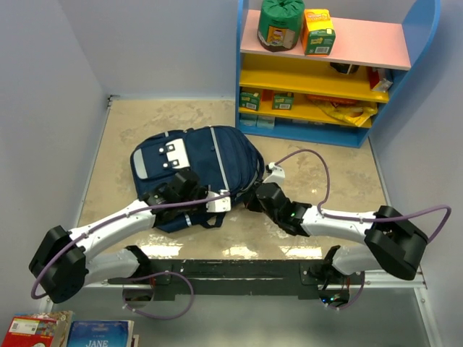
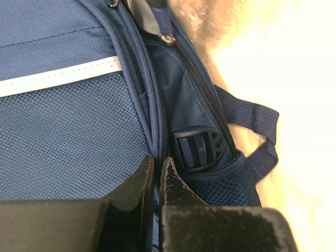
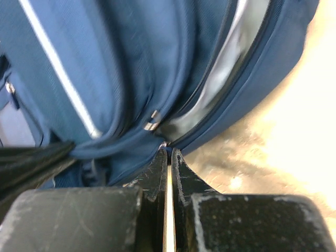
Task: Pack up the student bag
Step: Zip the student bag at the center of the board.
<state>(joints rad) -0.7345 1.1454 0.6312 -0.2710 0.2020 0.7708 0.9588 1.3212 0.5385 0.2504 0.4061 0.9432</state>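
Observation:
The student bag, navy with a white stripe and a pale patch, lies flat on the tan floor in the middle of the top view. My left gripper rests on its near left side. In the left wrist view its tips are shut on the seam by the zipper, beside a black strap buckle. My right gripper is at the bag's near right edge. Its tips are pinched together on the fabric at the zipper's end, where the gaping compartment shows grey lining.
A blue shelf unit with pink and yellow boards stands at the back right, holding a green roll, an orange box and small packs. Books lie at the near left corner. Pale walls close in the left and back.

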